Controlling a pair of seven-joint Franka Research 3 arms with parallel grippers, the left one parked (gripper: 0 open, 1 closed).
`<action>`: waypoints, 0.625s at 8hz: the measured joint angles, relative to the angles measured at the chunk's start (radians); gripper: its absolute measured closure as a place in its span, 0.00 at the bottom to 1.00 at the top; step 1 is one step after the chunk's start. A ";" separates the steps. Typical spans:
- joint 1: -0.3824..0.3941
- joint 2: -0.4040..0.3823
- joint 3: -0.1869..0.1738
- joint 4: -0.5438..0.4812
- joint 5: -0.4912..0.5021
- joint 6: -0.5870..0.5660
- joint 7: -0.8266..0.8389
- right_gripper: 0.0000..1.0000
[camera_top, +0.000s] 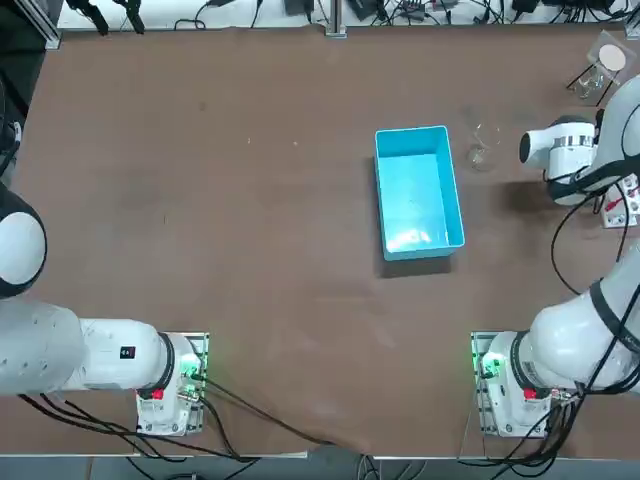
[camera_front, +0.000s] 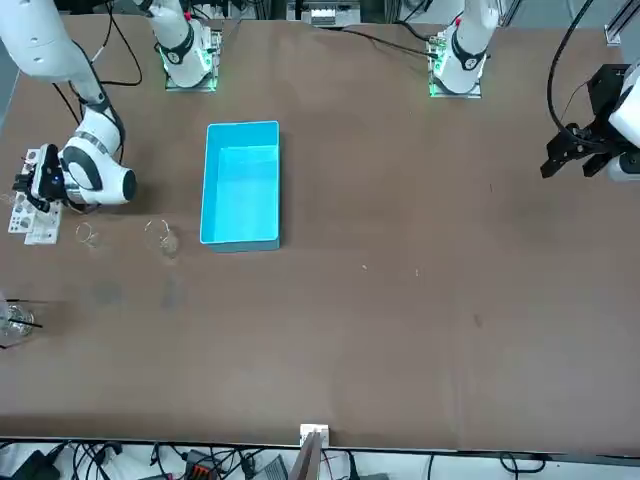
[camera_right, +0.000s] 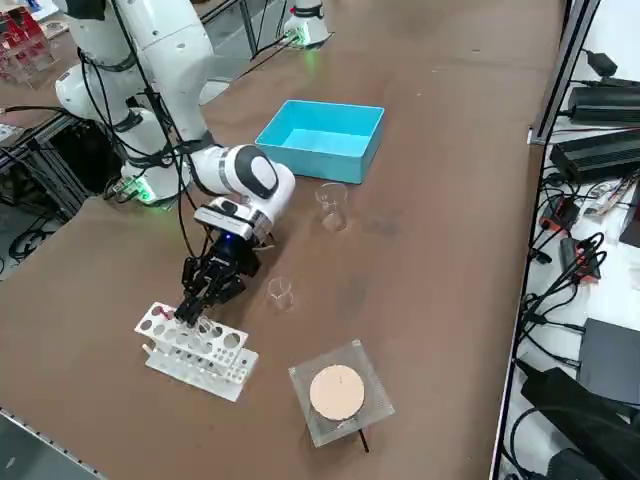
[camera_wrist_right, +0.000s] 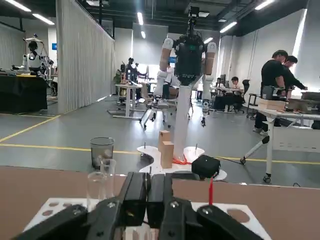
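While the right gripper (camera_right: 195, 312) is held nearly level at the right edge of the table (camera_right: 430, 200), the raised side camera shows the relation that counts. A white tube rack (camera_right: 200, 352) lies straight beneath the fingertips. Its long axis runs along the table edge, and the gripper stands over the end nearer the arms' bases. The right arm (camera_right: 240, 175) reaches low from its base, its gripper nearly level. A small beaker (camera_right: 280, 292) stands just beside the gripper, toward the table's middle. A larger beaker (camera_right: 332, 205) stands between it and a blue bin (camera_right: 322, 138). A square clear dish (camera_right: 372, 412) holding a tan disc (camera_right: 337, 392) lies near the rack's far end.

From across the table, the gripper (camera_front: 30, 185) sits over the rack (camera_front: 32, 225), well apart from the bin (camera_front: 241, 185), with both beakers between them.

Overhead, the wrist (camera_top: 560, 148) hides most of the gripper; only a strip of the rack (camera_top: 628, 205) shows at the frame's edge.

From the wrist camera, the two fingers (camera_wrist_right: 135, 197) are nearly closed, with a narrow gap between them. The rack's holed top (camera_wrist_right: 240, 215) spreads just past the tips. An upright glass tube (camera_wrist_right: 100, 182) and a red-tipped pin (camera_wrist_right: 210, 192) stand in it on either side of the fingers. People (camera_wrist_right: 275, 75) stand at desks in the room beyond.
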 joint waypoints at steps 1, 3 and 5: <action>0.000 0.000 0.000 0.000 0.000 -0.001 0.000 0.95; 0.000 -0.007 0.000 0.000 0.000 -0.010 -0.002 0.95; 0.000 -0.049 0.000 -0.004 0.000 -0.018 -0.016 0.95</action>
